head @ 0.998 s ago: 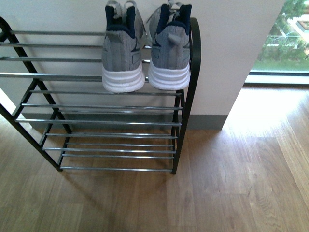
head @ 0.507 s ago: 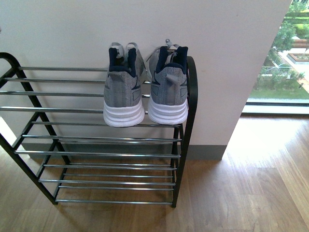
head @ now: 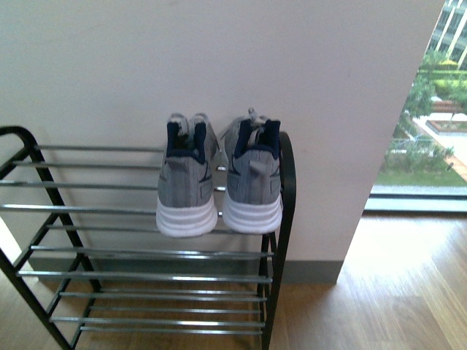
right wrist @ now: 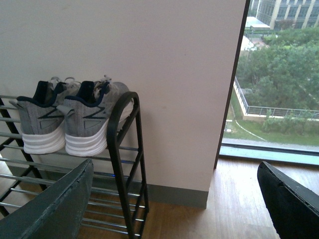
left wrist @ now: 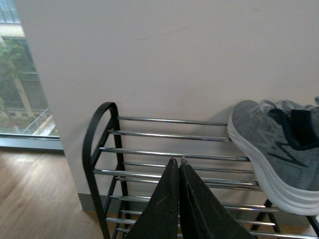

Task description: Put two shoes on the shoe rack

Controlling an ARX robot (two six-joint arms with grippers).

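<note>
- 2 grey sneakers [head: 187, 191] side by side on the shoe rack [head: 289, 191], top shelf, right end, heels out.
- Left fingers [left wrist: 162, 209] pressed together, empty.
- Right fingers [right wrist: 55, 209] spread wide, empty.

The shoe rack [head: 290, 182] runs off the front view's left and bottom edges.

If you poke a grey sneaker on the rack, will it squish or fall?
The grey sneakers look knit, so the tops would probably squish, while the thick white soles likely stay firm. Their heels overhang the front bar of the shoe rack, so a tug might tip one off.
</note>
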